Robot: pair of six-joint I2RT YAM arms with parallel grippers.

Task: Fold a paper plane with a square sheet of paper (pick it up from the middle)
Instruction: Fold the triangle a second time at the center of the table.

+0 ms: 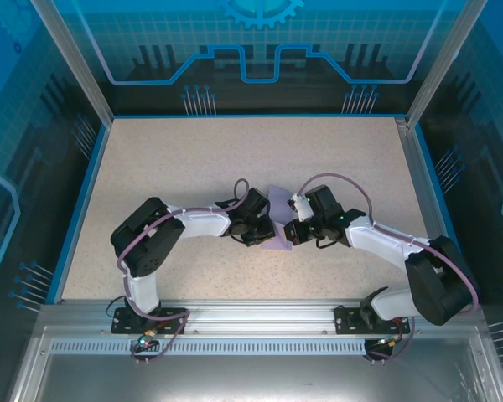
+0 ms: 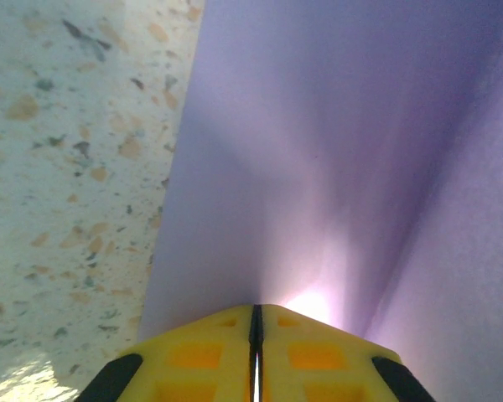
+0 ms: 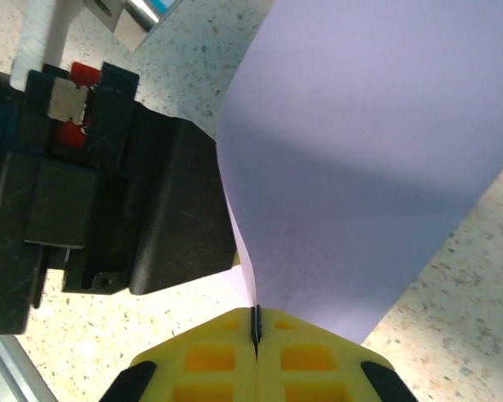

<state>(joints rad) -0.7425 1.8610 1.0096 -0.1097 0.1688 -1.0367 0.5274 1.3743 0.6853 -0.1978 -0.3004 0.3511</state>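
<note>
The square sheet of paper (image 1: 277, 203) is pale lavender and hangs bent between my two grippers at the middle of the table. My left gripper (image 1: 264, 228) grips it from the left. In the left wrist view its yellow fingers (image 2: 210, 356) are shut on the sheet (image 2: 318, 151), which rises from the jaw line (image 2: 256, 314) and curves into a trough. My right gripper (image 1: 290, 231) faces it from the right. Its jaws (image 3: 254, 316) are shut on the sheet's edge (image 3: 369, 151), which fans up and to the right. The paper plane is out of view.
The speckled beige table (image 1: 235, 159) stretches away behind the grippers. Blue walls and metal posts fence it in, and a metal rail (image 1: 251, 314) runs along the near edge. The left arm's black wrist body (image 3: 109, 193) sits close beside the right gripper.
</note>
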